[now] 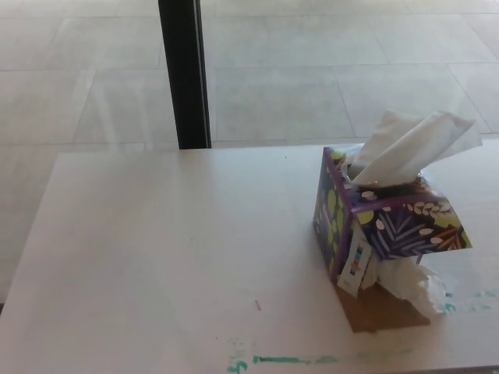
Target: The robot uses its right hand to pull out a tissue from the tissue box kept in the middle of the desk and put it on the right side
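A purple tissue box (387, 227) with a leaf pattern stands on the white desk (179, 257), right of the middle. A white tissue (413, 146) sticks up out of its top and leans to the right. The box's near side is torn open, and crumpled white tissue (413, 284) spills out there onto a brown cardboard flap (382, 310). Neither of my hands shows in the head view.
A black vertical post (185, 74) stands behind the desk's far edge, in front of a tiled floor. Green marks (288, 360) run along the desk's near edge. The desk's right edge is cut off by the picture.
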Motion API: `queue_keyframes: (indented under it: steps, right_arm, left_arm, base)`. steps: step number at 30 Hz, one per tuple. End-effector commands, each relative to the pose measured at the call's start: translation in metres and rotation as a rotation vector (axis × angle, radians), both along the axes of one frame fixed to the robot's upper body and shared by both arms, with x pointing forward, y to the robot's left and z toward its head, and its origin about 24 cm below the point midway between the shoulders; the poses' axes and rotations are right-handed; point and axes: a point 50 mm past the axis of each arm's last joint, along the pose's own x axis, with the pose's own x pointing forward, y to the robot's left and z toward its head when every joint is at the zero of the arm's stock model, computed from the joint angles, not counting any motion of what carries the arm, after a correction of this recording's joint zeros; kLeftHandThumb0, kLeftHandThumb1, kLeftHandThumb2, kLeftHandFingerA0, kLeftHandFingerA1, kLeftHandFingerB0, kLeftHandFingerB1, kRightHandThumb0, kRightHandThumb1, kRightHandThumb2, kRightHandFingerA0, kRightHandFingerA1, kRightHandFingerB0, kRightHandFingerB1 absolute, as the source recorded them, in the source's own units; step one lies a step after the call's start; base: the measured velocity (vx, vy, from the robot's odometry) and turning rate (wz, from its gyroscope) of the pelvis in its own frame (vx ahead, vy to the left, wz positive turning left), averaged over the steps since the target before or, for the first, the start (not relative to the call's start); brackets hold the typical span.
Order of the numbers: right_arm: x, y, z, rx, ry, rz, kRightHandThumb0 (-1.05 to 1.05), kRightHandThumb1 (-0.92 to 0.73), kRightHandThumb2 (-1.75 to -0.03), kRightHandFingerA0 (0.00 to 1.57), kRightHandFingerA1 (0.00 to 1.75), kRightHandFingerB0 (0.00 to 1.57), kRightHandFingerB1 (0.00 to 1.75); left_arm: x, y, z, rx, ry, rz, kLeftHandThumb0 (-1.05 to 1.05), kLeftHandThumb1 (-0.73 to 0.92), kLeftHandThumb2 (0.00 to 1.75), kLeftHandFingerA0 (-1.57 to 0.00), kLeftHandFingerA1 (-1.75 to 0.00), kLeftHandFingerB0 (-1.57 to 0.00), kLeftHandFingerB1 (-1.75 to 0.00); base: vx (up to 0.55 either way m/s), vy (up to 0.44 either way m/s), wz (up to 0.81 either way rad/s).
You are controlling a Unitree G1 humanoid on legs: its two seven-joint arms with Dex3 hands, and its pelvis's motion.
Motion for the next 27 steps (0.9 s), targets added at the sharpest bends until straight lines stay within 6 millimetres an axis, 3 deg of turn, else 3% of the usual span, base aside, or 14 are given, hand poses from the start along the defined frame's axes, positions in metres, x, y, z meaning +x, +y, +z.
queue_keyframes:
  steps: [1,2,3,4,6,9,13,24,25,26,27]
  right_arm:
    - [0.024,0.036,-0.010,-0.212,0.231,0.064,-0.40,-0.32,-0.96,0.01,0.52,0.00,0.50]
    - [0.030,0.038,-0.013,-0.258,0.295,0.054,-0.87,-0.57,-0.98,0.02,0.46,0.12,0.26]
    - [0.031,0.039,-0.013,-0.276,0.310,0.050,-0.85,-0.72,-0.62,0.07,0.36,0.06,0.26]
    - [0.034,0.041,-0.014,-0.307,0.331,0.051,-0.84,-0.55,-0.97,0.03,0.29,0.05,0.22]
    - [0.036,0.043,-0.013,-0.327,0.354,0.056,-0.84,-0.55,-0.97,0.03,0.29,0.05,0.22]
    - [0.040,0.046,-0.015,-0.358,0.411,0.071,-1.01,-0.62,-1.01,0.00,0.09,0.06,0.06]
    - [0.046,0.047,-0.019,-0.427,0.491,0.049,-1.05,-0.63,-1.03,0.00,0.01,0.07,0.09]
    - [0.044,0.059,-0.017,-0.651,0.721,0.108,-1.01,-0.58,-0.99,0.00,0.00,0.00,0.06]
    - [0.043,0.061,-0.017,-0.671,0.740,0.106,-0.85,-0.48,-0.94,0.00,0.10,0.00,0.16]
    - [0.042,0.062,-0.019,-0.687,0.759,0.123,-0.82,-0.47,-0.91,0.00,0.14,0.00,0.16]
    - [0.040,0.063,-0.021,-0.701,0.786,0.142,-0.80,-0.56,-0.58,0.00,0.20,0.00,0.21]
  left_arm:
    - [-0.006,0.011,0.008,-0.004,-0.012,0.035,-0.88,0.90,0.67,-0.58,-0.54,-0.48,-0.44]
    - [-0.006,0.011,0.008,0.005,-0.006,0.035,-0.87,0.91,0.67,-0.60,-0.54,-0.49,-0.44]
    - [-0.006,0.011,0.008,0.002,-0.006,0.038,-0.87,0.91,0.67,-0.59,-0.55,-0.48,-0.43]
    - [-0.006,0.011,0.008,0.000,-0.003,0.039,-0.87,0.91,0.67,-0.59,-0.54,-0.48,-0.43]
    - [-0.006,0.011,0.008,0.004,0.004,0.033,-0.87,0.91,0.67,-0.59,-0.54,-0.48,-0.43]
    - [-0.009,0.012,0.009,0.006,0.010,0.035,-0.86,0.91,0.67,-0.58,-0.53,-0.47,-0.43]
    - [-0.009,0.012,0.009,0.011,0.017,0.012,-0.86,0.92,0.68,-0.58,-0.54,-0.48,-0.43]
    - [-0.014,0.014,0.010,0.013,0.039,-0.001,-0.86,0.92,0.68,-0.59,-0.51,-0.48,-0.43]
    - [-0.015,0.014,0.011,0.007,0.039,-0.004,-0.83,0.72,1.13,-0.51,-0.60,-0.38,-0.53]
    - [-0.016,0.014,0.011,0.007,0.042,-0.004,-0.87,0.91,0.68,-0.58,-0.51,-0.47,-0.43]
    - [-0.017,0.014,0.011,0.009,0.044,-0.003,-0.87,0.91,0.67,-0.59,-0.52,-0.49,-0.43]
  base:
    - [0.00,0.000,0.00]
    - [0.00,0.000,0.00]
    - [0.00,0.000,0.00]
    - [0.00,0.000,0.00]
    - [0.00,0.000,0.00]
    - [0.00,0.000,0.00]
    - [0.00,0.000,0.00]
    - [0.00,0.000,0.00]
    - [0.00,0.000,0.00]
    - [0.00,0.000,0.00]
    - [0.00,0.000,0.00]
